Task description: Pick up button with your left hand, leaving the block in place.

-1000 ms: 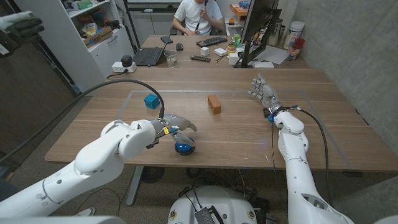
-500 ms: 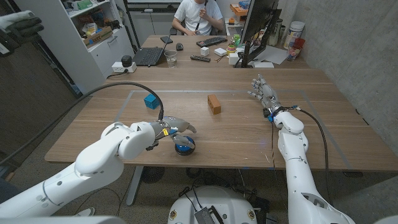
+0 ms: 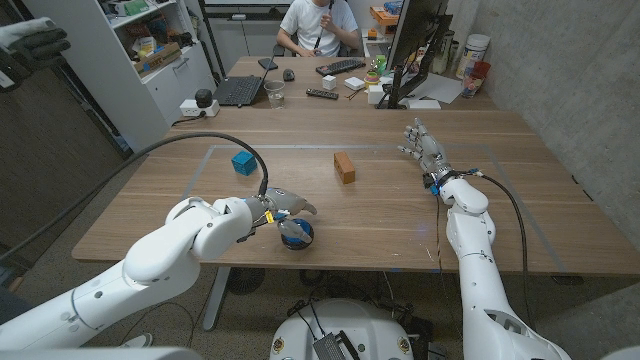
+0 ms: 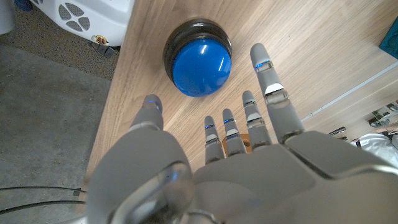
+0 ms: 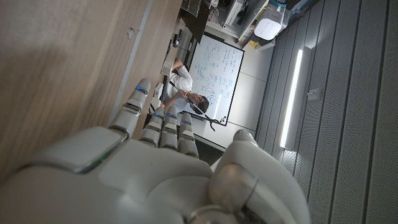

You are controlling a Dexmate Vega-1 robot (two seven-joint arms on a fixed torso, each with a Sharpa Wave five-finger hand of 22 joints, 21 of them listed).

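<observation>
the round blue dome button with a black base (image 3: 297,234) (image 4: 198,58) sits on the wooden table (image 3: 400,215) at its near edge, left of centre. the left hand (image 3: 278,205) (image 4: 217,162) hovers just over it with fingers spread apart, holding nothing. the orange-brown wooden block (image 3: 344,167) stands farther back near the middle, well apart from the button. a small blue cube (image 3: 242,161) lies at the far left. the right hand (image 3: 424,150) (image 5: 149,168) stands at the right with fingers extended and empty. a person (image 3: 318,25) sits at the far desk.

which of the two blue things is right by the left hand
The round blue button, at the table's near edge by the left hand. The blue cube sits farther back.
</observation>
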